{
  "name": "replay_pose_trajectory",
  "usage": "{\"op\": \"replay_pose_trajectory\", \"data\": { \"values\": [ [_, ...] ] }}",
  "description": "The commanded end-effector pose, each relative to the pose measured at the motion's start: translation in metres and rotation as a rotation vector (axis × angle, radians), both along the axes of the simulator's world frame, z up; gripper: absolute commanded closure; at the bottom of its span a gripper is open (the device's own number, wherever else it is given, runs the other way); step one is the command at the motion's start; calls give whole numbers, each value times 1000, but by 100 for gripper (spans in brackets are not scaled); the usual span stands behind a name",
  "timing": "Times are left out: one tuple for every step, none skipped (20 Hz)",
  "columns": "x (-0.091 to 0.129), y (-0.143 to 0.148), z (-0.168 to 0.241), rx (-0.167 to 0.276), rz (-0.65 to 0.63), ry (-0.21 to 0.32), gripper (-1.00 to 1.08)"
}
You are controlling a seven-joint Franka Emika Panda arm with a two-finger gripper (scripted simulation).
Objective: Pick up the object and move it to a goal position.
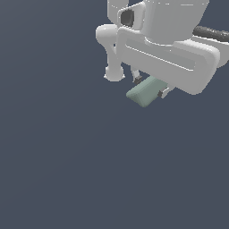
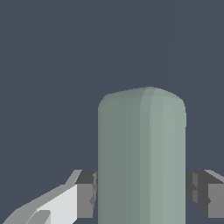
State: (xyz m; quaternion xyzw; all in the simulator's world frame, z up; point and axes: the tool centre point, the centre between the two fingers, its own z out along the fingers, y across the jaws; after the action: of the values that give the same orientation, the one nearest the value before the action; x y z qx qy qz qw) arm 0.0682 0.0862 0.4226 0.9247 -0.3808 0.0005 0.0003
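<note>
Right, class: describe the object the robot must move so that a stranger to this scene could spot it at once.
Start at the big white robot arm at the top of the exterior view. Below it, the gripper has a finger on each side of a small block. It is the only pale grey-green thing, elongated with rounded edges.

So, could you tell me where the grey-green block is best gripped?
Across its narrow width, on the two long flat sides, which is where the gripper sits now. The block fits between the fingers, and its rounded end sticks out beyond them.
</note>
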Motion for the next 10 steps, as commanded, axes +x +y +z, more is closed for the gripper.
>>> {"op": "replay_pose_trajectory", "data": {
  "values": [
    [2, 3, 12, 0, 0, 1, 108],
    [3, 4, 16, 0, 0, 1, 108],
    [4, 5, 20, 0, 0, 1, 108],
    [5, 6, 23, 0, 0, 1, 108],
    [6, 6, 26, 0, 0, 1, 108],
    [7, 7, 29, 0, 0, 1, 108],
    [7, 7, 31, 0, 0, 1, 108],
    [8, 8, 33, 0, 0, 1, 108],
    [8, 8, 35, 0, 0, 1, 108],
    [9, 9, 37, 0, 0, 1, 108]
  ]
}}
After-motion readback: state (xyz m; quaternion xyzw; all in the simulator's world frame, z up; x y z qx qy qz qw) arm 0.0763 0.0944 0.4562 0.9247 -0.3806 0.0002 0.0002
